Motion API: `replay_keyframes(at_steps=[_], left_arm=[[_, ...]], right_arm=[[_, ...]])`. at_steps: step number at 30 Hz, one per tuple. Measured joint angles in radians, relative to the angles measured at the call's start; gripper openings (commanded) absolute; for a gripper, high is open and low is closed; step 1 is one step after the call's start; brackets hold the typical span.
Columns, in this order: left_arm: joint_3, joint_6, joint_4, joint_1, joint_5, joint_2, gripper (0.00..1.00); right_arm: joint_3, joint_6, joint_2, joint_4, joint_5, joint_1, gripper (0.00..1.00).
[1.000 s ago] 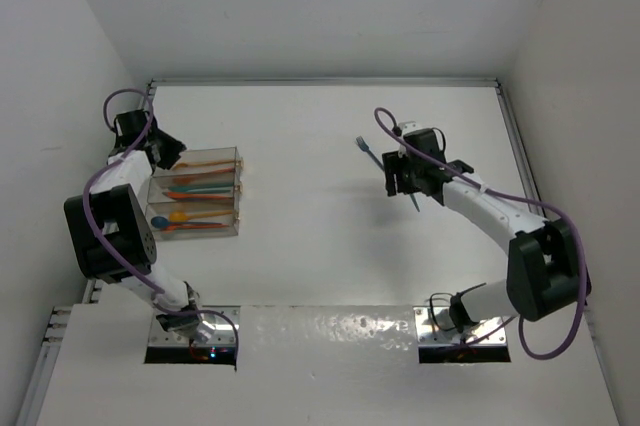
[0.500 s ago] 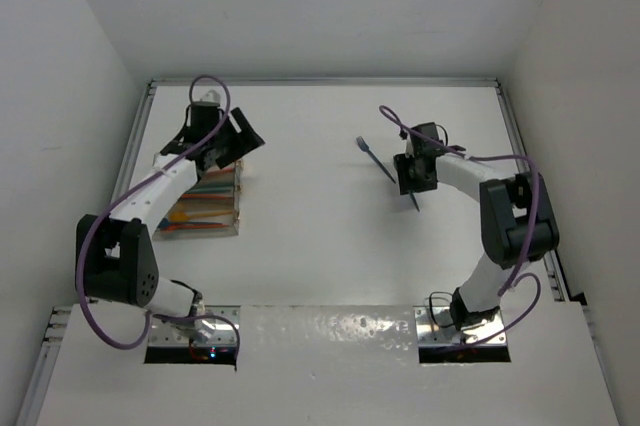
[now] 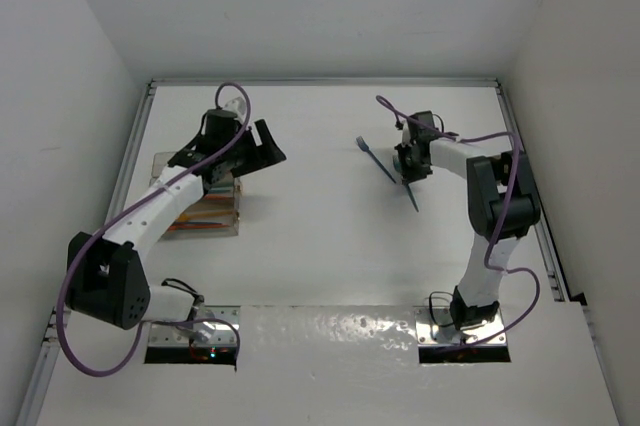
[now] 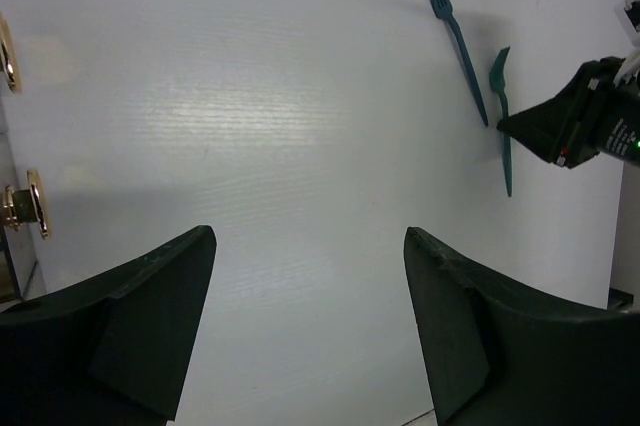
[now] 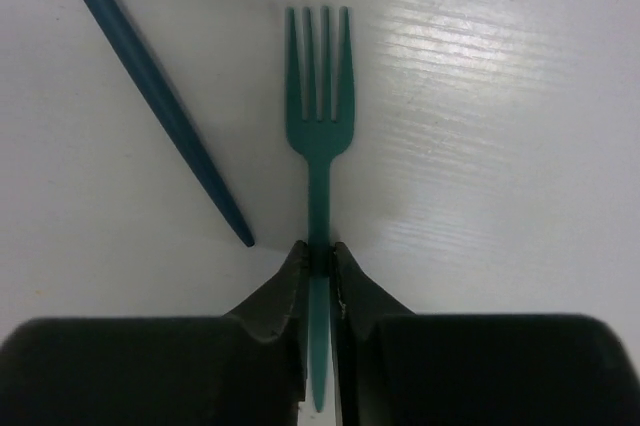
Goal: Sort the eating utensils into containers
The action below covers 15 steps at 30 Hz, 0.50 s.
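- Over on the right, right hand point(image 5: 320, 264) pinches a teal fork point(image 5: 318, 106) by its handle — blue fork point(image 5: 150, 96) just beside.
- By the bins point(image 3: 210, 216), left hand point(image 4: 308, 246) spread wide.

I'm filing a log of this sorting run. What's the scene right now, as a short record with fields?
left gripper: open, empty, beside the containers
right gripper: shut on the teal fork by its handle
blue fork: on the table, beside the teal fork, untouched
containers: orange utensils visible inside
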Motion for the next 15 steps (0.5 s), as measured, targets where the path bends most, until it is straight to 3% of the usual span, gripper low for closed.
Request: replay_keyframes(at_steps=[2,9,15], left_arm=[[-0.005,0.001,0.000,-0.008,0.008,-0.001,0.74],[-0.010,0.003,0.033,-0.056,0.063,0.000,0.74],[-0.008,-0.013,0.121,-0.120,0.120,0.014,0.74]], right_arm=[[0.010,-0.013,0.006,0.000,-0.008,0.000,0.00],[0.007,-0.043,-0.009,-0.008,-0.008,-0.002,0.00],[-0.018,-0.043,-0.187,-0.057,-0.044,0.016,0.00]])
